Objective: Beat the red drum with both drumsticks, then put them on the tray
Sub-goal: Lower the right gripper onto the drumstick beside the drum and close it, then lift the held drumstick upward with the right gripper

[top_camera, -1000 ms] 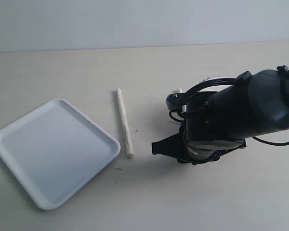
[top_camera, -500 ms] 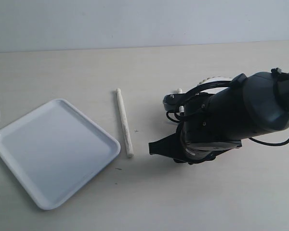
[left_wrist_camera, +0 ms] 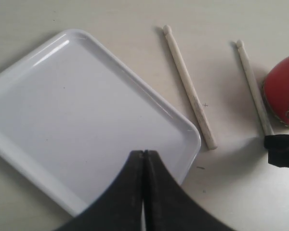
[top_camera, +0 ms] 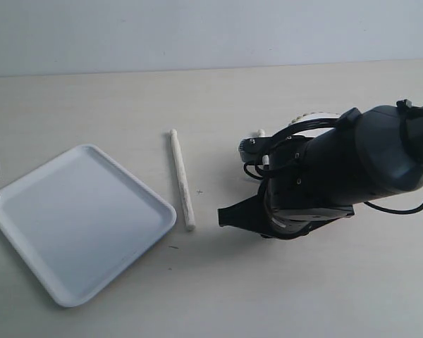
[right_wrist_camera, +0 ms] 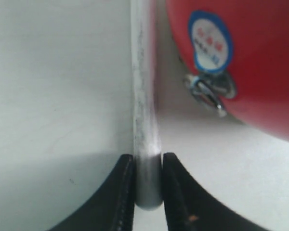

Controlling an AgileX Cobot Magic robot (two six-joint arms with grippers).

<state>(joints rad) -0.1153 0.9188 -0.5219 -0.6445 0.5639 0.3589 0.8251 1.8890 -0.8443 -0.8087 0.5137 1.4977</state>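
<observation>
Clamping end of drumstick (right_wrist_camera: 143,96): right claw (right_wrist_camera: 148,161); stick's long axis runs straight out from claw, just beside red drum (right_wrist_camera: 241,57) (contact unclear). Left claw (left_wrist_camera: 143,155) together, empty.

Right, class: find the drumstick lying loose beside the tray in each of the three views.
Exterior view: loose drumstick left of centre, just right of the tray.
Left wrist view: loose drumstick between the tray and the other drumstick.
Right wrist view: not in it; the right hand grips the other drumstick.
Shared landmark: tray corner by its thick end, exterior and left wrist.
</observation>
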